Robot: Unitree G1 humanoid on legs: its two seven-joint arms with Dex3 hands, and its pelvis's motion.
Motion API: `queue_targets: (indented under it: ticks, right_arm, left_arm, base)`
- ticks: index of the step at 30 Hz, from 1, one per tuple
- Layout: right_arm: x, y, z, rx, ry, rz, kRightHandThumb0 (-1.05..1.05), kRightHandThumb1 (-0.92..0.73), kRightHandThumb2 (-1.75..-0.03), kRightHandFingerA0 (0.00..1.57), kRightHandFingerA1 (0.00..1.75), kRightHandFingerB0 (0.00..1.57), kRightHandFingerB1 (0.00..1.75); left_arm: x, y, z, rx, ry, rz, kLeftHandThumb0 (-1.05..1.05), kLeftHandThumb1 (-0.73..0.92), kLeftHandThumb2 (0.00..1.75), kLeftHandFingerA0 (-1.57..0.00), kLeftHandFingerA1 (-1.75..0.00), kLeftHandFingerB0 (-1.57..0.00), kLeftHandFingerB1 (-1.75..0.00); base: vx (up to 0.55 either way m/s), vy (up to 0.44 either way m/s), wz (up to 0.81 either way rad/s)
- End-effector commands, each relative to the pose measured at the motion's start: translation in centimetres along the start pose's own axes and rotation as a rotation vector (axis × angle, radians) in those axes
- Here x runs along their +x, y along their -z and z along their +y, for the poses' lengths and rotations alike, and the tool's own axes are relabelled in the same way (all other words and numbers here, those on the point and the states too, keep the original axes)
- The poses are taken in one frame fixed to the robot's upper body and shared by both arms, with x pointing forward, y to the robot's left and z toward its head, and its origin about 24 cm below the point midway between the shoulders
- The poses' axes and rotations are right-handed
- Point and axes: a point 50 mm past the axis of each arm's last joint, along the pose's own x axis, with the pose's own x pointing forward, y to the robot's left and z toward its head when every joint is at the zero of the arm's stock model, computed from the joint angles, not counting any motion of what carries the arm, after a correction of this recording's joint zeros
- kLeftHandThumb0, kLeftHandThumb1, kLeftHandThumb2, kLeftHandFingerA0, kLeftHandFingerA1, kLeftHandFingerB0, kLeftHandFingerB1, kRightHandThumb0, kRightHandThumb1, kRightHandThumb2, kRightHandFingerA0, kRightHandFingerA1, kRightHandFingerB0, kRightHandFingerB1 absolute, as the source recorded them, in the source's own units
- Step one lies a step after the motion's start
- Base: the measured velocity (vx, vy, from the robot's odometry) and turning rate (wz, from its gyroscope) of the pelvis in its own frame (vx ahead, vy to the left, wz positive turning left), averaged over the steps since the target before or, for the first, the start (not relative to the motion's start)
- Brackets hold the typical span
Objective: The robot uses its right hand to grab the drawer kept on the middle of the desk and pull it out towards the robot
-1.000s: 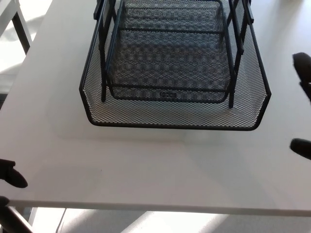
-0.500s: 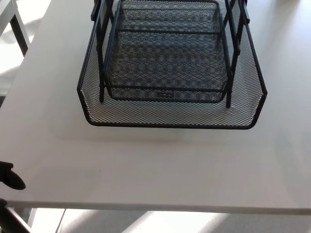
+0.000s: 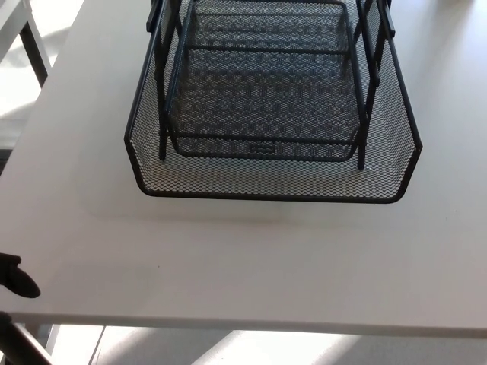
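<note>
Right hand gone; drawer [image 3: 274, 182] unmoved.

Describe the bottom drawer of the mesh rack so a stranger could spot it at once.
On the white desk stands a black wire-mesh rack. Its lowest level is the drawer, sticking out toward the desk's near edge. It is wider than the tray above, with angled front corners.

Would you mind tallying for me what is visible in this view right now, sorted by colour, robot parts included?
Black: 2, the mesh drawer tray with its frame, and a bit of the left hand at the picture's left edge.
White: 2, the desk and part of another table at the top left.
Total: 4. The right hand does not show.
</note>
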Motion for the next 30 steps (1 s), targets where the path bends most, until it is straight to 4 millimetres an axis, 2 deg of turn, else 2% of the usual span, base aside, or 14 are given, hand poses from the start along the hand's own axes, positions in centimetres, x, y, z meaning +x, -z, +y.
queue_targets:
  ticks: [1,4,5,8,9,15,22,23,25,26,27,28,29,30]
  right_arm:
    - [-1.8,3.2,2.7,0.021,0.003,0.273,-0.61,-0.42,-0.71,0.12,0.46,0.2,0.39]
    - [-2.5,3.1,4.0,0.104,-0.124,0.33,-0.59,-0.46,-0.72,0.14,0.47,0.19,0.38]
    - [-2.7,3.0,4.5,0.099,-0.15,0.338,-0.28,-0.32,-0.9,0.13,0.54,0.1,0.5]
    - [-3.1,2.8,5.2,0.12,-0.201,0.352,-0.27,-0.33,-0.9,0.13,0.54,0.1,0.5]
    - [-3.3,2.7,5.6,0.121,-0.214,0.362,-0.55,-0.55,-0.57,0.29,0.39,0.27,0.29]
    - [-4.3,1.1,7.7,0.138,-0.335,0.379,-0.54,-0.55,-0.57,0.32,0.38,0.29,0.3]
    - [-4.3,0.3,8.4,0.164,-0.392,0.369,-0.52,-0.56,-0.57,0.34,0.38,0.3,0.3]
    - [-4.3,0.3,8.4,0.167,-0.381,0.356,-0.51,-0.55,-0.57,0.55,0.76,0.33,0.32]
    - [-4.0,0.5,8.0,0.168,-0.351,0.344,-0.51,-0.55,-0.57,0.63,0.67,0.34,0.32]
    - [-4.0,0.5,8.0,0.169,-0.352,0.347,-0.58,-0.47,-0.77,0.68,0.73,0.28,0.42]
    - [-4.1,0.4,8.0,0.164,-0.333,0.34,-0.57,-0.43,-0.77,0.75,0.96,0.31,0.45]
    - [-4.1,0.4,8.0,0.164,-0.332,0.34,-0.57,-0.43,-0.77,0.75,0.96,0.31,0.45]
    - [-3.9,0.3,8.0,0.164,-0.342,0.327,-0.5,-0.53,-0.57,0.74,1.19,0.37,0.33]
    - [-3.9,0.3,8.0,0.151,-0.36,0.314,-0.57,-0.45,-0.79,0.73,0.92,0.29,0.45]
  left_arm:
    - [-0.5,0.2,0.3,0.03,0.002,-0.008,-0.27,0.56,0.56,-0.79,-0.91,-0.79,-0.59]
    - [-0.5,0.3,0.2,0.023,0.001,-0.006,-0.26,0.55,0.57,-0.8,-0.88,-0.82,-0.58]
    - [-0.5,0.3,0.2,0.022,-0.003,-0.007,-0.27,0.56,0.57,-0.8,-0.89,-0.81,-0.59]
    - [-0.5,0.2,0.2,0.023,0.0,0.0,-0.26,0.56,0.57,-0.8,-0.89,-0.81,-0.59]
    - [-0.5,0.3,0.2,0.021,0.0,0.0,-0.26,0.56,0.57,-0.8,-0.89,-0.82,-0.59]
    - [-0.5,0.3,0.2,0.027,0.007,0.006,-0.26,0.57,0.57,-0.78,-0.86,-0.79,-0.56]
    - [-0.5,0.4,0.2,0.017,0.005,0.003,-0.27,0.57,0.57,-0.79,-0.88,-0.8,-0.57]
    - [-0.5,0.4,0.2,0.022,0.003,0.0,-0.27,0.56,0.57,-0.8,-0.89,-0.81,-0.58]
    - [-0.2,0.2,-0.1,0.011,-0.003,-0.002,-0.27,0.56,0.57,-0.79,-0.88,-0.81,-0.57]
    - [-0.2,0.2,-0.1,0.007,-0.004,-0.005,-0.26,0.56,0.56,-0.79,-0.88,-0.81,-0.57]
    - [-0.1,0.2,-0.1,0.006,0.001,0.004,-0.27,0.57,0.57,-0.78,-0.86,-0.8,-0.57]
    - [-0.1,0.2,-0.1,0.006,0.001,0.004,-0.27,0.57,0.57,-0.78,-0.86,-0.8,-0.57]
    - [-0.3,0.3,-0.2,0.008,-0.004,0.003,-0.27,0.56,0.57,-0.8,-0.88,-0.81,-0.56]
    - [-0.3,0.2,-0.2,0.009,-0.004,-0.007,-0.27,0.57,0.56,-0.79,-0.88,-0.8,-0.58]
  base:
    - [0.0,0.0,0.0]
    - [0.0,0.0,0.0]
    - [0.0,0.0,0.0]
    - [0.0,0.0,0.0]
    - [0.0,0.0,0.0]
    - [0.0,0.0,0.0]
    - [0.0,0.0,0.0]
    - [0.0,0.0,0.0]
    - [0.0,0.0,0.0]
    - [0.0,0.0,0.0]
    - [0.0,0.0,0.0]
    - [0.0,0.0,0.0]
    - [0.0,0.0,0.0]
    - [0.0,0.0,0.0]
